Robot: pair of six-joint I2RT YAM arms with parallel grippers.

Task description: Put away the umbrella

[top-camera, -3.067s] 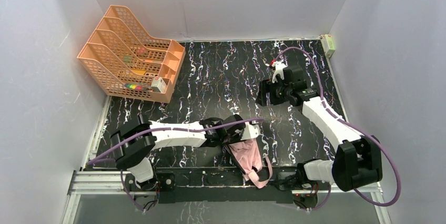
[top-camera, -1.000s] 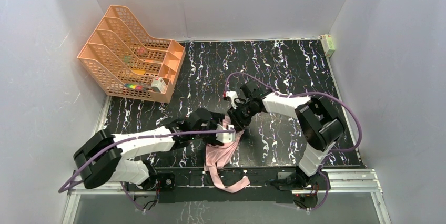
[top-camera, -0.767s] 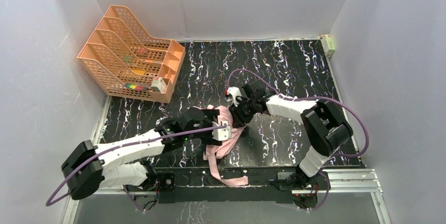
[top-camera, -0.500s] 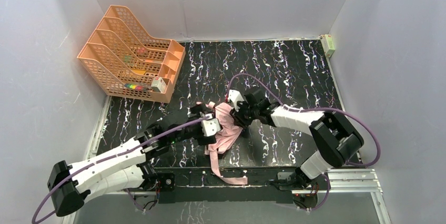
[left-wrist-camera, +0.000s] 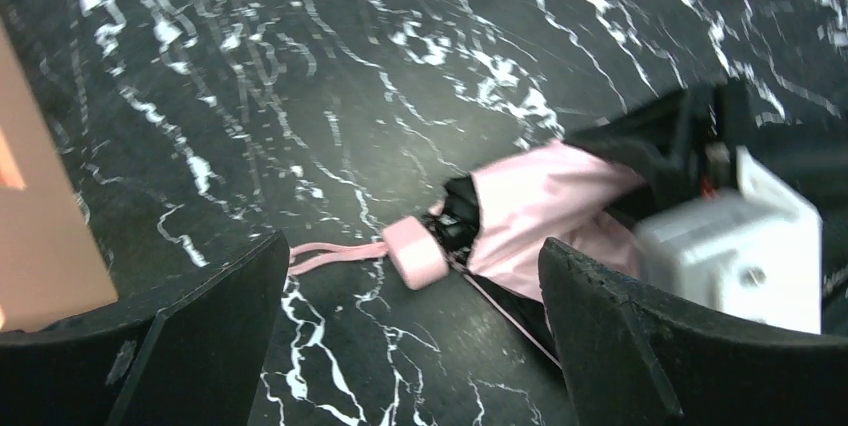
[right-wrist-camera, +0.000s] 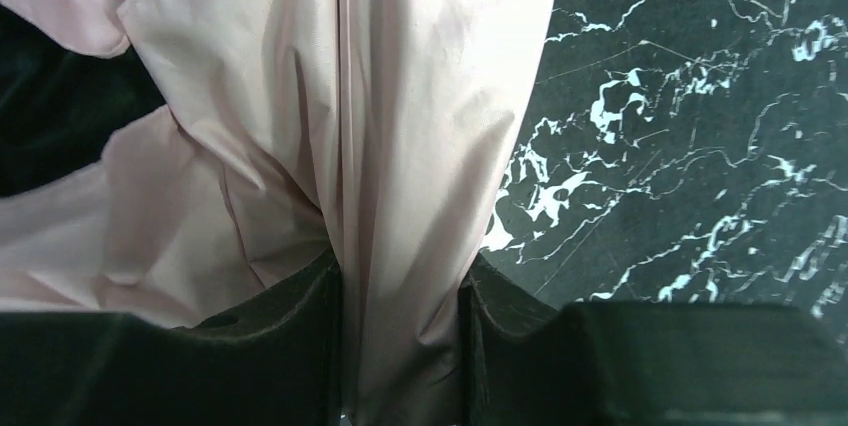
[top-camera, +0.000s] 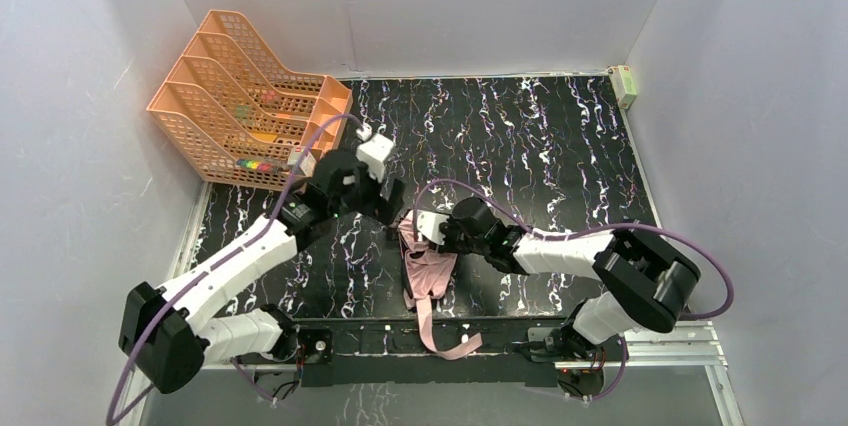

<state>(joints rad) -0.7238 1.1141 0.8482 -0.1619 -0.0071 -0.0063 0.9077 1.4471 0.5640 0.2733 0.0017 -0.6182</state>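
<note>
We see left pincer [top-camera: 385, 204] let go of umbrella [left-wrist-camera: 540, 206], lift away far-left, jaws wide, empty; right pincer [right-wrist-camera: 400, 346] alone pinches its pink fabric on surface [top-camera: 560, 136]. Stowing, we judge, unfinished.

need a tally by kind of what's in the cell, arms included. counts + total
Robot arms: 2 (left gripper, right gripper)
Umbrella: 1
Orange mesh file rack: 1
Small pale box at the table's far right corner: 1
Total: 5. The bits inside the rack are too small to count.
</note>
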